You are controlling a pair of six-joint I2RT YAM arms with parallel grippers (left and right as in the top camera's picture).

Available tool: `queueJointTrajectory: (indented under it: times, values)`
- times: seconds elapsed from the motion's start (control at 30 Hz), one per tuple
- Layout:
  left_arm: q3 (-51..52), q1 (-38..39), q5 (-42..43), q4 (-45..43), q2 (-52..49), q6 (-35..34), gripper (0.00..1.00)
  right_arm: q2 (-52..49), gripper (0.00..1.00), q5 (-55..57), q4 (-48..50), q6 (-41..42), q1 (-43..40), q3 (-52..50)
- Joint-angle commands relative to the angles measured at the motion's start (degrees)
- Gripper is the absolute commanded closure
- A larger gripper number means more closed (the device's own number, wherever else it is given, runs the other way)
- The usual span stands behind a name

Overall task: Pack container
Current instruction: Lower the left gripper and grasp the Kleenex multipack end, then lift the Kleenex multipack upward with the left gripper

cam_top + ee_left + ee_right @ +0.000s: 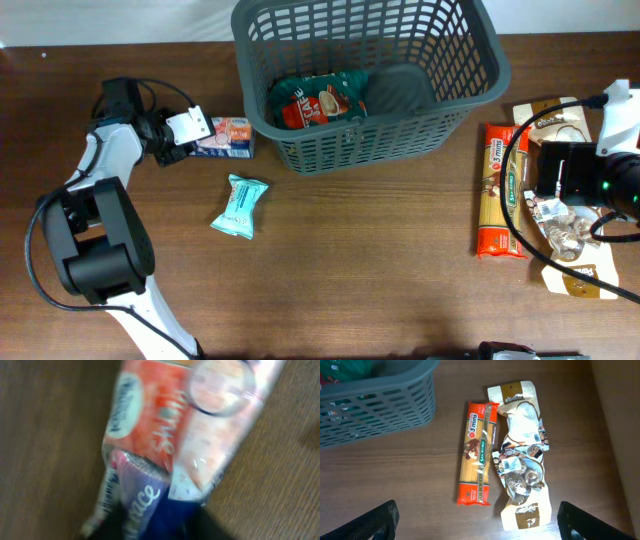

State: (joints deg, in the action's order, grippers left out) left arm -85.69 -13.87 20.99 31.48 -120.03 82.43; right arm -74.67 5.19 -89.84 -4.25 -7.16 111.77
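The dark grey container (360,145) stands at the back centre; it holds a red and green packet (315,100) and a dark grey pouch (400,90). My left gripper (172,140) is shut on the left end of a pink and white packet (228,135), just left of the container. In the blurred left wrist view this packet (165,425) runs down the middle, with table on both sides. My right gripper (480,520) is open wide above an orange pasta packet (477,460) and two cream pouches (522,455); the container's corner (375,405) shows at upper left.
A teal snack packet (240,205) lies on the table in front of the container, to the left. The pasta packet (500,190) and cream pouches (575,270) lie at the right. The right table edge (615,450) runs close beside the pouches.
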Motion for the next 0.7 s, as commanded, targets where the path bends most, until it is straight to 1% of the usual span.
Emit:
queueJointTrajectory:
  times: [0.0,0.3,0.43,0.57,0.67]
  values:
    - [0.09,-0.28,-1.95,0.52,-2.25,-0.48,0.98,0.26,0.01,1.09,0.02,0.66,-0.37,0.74]
    - [0.07,-0.28,-1.97,0.15,-2.25,-0.46,0.98,0.26,0.01,1.09,0.02,0.66,-0.37,0.74]
    - [-0.37,-0.17,-4.42,-0.39,-2.21,-0.52,0.98,0.26,0.01,1.09,0.02,0.66,-0.37,0.74]
    - [-2.64,0.48,-7.37,-0.39,-1.4,-2.78,0.98,0.26,0.01,1.09,0.02,0.66,-0.37,0.74]
    - [-5.97,1.44,-7.52,-0.39,1.51,-4.87,0.98,0.26,0.01,1.09,0.02,0.66,-0.37,0.74]
